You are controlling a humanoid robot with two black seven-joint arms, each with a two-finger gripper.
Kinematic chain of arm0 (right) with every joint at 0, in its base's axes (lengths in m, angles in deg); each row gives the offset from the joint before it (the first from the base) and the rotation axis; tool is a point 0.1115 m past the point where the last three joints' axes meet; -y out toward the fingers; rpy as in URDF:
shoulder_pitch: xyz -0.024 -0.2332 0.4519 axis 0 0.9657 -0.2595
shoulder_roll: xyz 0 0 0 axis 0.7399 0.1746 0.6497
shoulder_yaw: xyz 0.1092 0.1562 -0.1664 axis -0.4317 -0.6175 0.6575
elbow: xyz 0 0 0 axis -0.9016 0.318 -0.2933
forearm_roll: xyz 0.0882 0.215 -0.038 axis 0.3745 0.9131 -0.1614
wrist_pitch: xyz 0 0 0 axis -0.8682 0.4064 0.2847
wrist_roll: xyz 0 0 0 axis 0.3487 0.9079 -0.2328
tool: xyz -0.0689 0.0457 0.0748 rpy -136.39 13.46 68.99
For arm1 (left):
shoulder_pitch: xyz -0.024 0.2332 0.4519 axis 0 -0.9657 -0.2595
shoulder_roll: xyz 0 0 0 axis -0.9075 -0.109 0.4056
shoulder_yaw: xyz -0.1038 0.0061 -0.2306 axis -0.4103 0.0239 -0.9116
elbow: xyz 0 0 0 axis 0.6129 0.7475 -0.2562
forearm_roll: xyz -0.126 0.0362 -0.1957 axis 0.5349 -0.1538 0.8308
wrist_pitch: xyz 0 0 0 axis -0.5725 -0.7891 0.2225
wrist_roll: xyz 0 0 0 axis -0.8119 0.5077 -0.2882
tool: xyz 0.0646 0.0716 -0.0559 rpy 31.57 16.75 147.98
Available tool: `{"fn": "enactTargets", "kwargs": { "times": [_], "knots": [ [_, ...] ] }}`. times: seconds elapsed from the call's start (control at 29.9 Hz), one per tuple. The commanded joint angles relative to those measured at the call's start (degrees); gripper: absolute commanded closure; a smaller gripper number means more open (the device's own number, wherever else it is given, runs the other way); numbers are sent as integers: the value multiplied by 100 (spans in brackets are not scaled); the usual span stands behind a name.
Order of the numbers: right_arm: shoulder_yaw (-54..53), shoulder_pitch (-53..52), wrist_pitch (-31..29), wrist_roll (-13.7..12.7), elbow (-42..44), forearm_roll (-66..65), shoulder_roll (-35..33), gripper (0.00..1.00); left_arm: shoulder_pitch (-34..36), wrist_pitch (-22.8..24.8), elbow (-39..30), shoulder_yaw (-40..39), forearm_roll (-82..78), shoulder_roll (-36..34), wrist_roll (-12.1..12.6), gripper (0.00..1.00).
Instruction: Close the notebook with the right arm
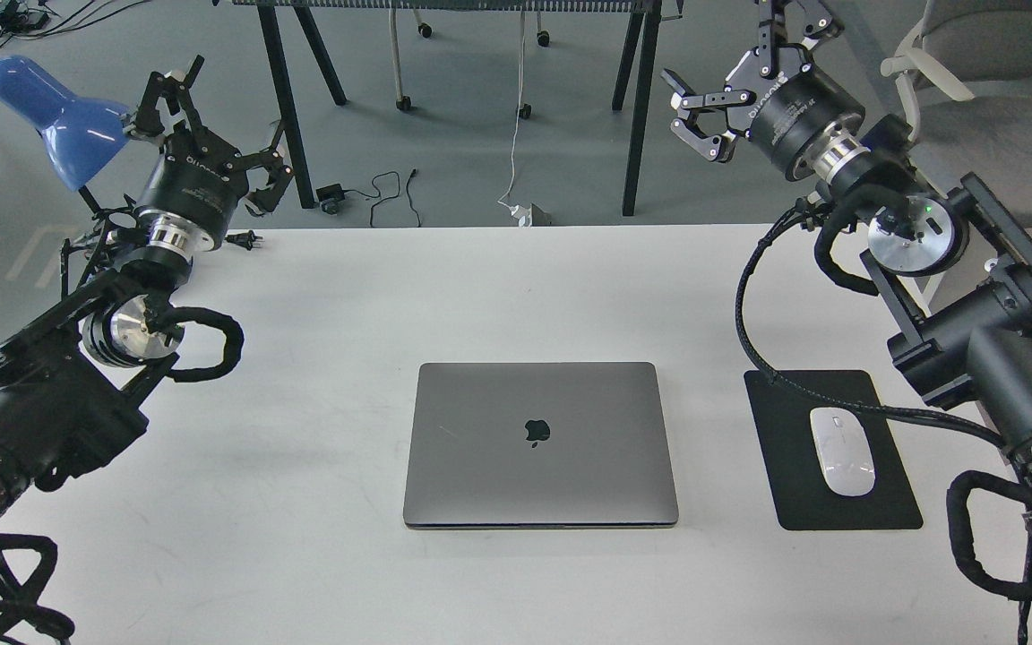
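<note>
Already notebook [540,443] shut, keyboard hidden

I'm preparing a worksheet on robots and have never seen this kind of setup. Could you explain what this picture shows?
The single picture is taken from the robot's own head, looking down at a white table. Two black jointed arms enter from the sides; the left gripper and right gripper are open and hold nothing. On the table lie a slim grey metal notebook, its lid already shut, and a white mouse on a black mouse pad. A blue desk lamp stands at far left.
</note>
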Motion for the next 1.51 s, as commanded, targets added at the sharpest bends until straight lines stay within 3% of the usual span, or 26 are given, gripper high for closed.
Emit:
{"fn": "enactTargets", "kwargs": {
  "times": [0.0,0.74,1.47],
  "knots": [
    [-292,264,-298,8,-25,315,29,0,-1,0,0,-5,0,0,0,0],
    [-1110,853,-237,52,-69,835,688,0,-1,0,0,-5,0,0,0,0],
    [-662,880,211,52,-78,685,574,0,-1,0,0,-5,0,-9,0,0]
  ]
}}
